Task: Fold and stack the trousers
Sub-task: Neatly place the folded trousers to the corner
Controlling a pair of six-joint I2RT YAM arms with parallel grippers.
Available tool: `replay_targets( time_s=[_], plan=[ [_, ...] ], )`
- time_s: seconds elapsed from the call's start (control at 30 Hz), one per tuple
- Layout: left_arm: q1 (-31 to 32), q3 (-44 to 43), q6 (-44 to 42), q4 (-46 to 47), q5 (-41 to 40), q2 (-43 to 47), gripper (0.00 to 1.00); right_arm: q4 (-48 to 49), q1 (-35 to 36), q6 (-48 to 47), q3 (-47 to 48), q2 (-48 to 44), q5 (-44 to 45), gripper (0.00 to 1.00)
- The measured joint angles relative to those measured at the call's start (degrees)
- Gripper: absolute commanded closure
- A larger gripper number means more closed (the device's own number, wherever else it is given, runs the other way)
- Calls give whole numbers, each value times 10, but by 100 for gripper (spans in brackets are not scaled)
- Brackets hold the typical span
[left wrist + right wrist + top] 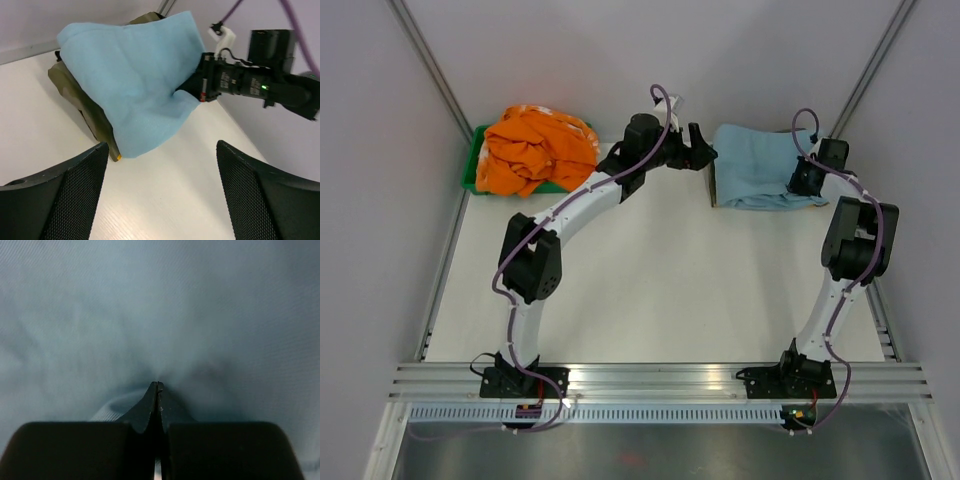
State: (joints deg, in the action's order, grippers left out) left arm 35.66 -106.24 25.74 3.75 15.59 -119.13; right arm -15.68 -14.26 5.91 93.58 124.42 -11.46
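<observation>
White table [650,300] is carrying the light blue trousers [755,165] at one o'clock, lying over an olive garment [85,107]. We are clamping our right gripper [157,385] on their three-o'clock edge; our left gripper [161,149] is hanging apart. We are judging a slow, low pull best

Light blue trousers [760,165]: one pair, at the far right edge of the table [660,280], lying on one olive camouflage garment [82,102]. Green bin [472,170]: one, at the far left corner, holding one heap of orange cloth [535,150]; the number of pieces in the heap cannot be told. Robot arms: two, left arm [570,210] and right arm [835,300].
</observation>
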Motion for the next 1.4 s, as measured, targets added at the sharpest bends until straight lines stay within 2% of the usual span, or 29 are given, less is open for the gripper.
replay_targets(
  time_s=[0.13, 0.23, 0.3, 0.33, 0.43, 0.6, 0.73, 0.8, 0.83, 0.9, 0.97, 1.0, 1.03, 1.07, 1.13, 1.27, 1.33, 1.4],
  plan=[
    [-2, -5, 2, -2, 4, -16, 5, 44, 2, 21, -145, -120, 6, 100],
    [2, -91, 29, 2, 13, -88, 10, 58, 2, 31, -212, -193, 17, 100],
    [10, -137, 57, 28, 15, -141, 15, 58, 2, 34, -224, -208, 26, 100],
    [16, -146, 74, 42, 15, -162, 21, 57, 2, 35, -225, -208, 29, 100],
    [43, -163, 116, 72, 12, -219, 29, 54, 3, 35, -240, -209, 37, 100],
    [95, -222, 169, 77, 6, -316, 34, 38, -1, 33, -256, -207, 59, 100],
    [114, -273, 203, 56, -1, -378, 43, 2, -15, 37, -228, -203, 29, 99],
    [113, -276, 212, 44, -4, -387, 47, -14, -21, 44, -209, -211, -7, 94],
    [111, -276, 214, 34, -5, -389, 47, -17, -22, 48, -204, -220, -21, 86],
    [105, -274, 217, 19, -4, -391, 51, -20, -22, 57, -202, -257, -50, 79],
    [100, -262, 218, 23, 2, -389, 67, -17, -21, 64, -199, -302, -71, 77],
    [99, -246, 215, 25, 7, -383, 77, -8, -20, 66, -193, -321, -80, 78],
    [97, -217, 211, 28, 16, -370, 82, 7, -19, 68, -188, -335, -87, 91],
    [96, -184, 206, 32, 25, -355, 87, 17, -19, 67, -180, -341, -90, 97],
    [93, -96, 193, 43, 41, -309, 96, 39, -19, 71, -145, -332, -96, 100],
    [94, 42, 163, 72, 41, -191, 98, 67, -19, 69, -86, -246, -98, 100],
    [94, 45, 151, 104, 31, -154, 98, 71, -19, 67, -87, -196, -97, 100],
    [95, -6, 146, 129, 22, -143, 98, 70, -19, 66, -103, -161, -95, 100]
  ],
)
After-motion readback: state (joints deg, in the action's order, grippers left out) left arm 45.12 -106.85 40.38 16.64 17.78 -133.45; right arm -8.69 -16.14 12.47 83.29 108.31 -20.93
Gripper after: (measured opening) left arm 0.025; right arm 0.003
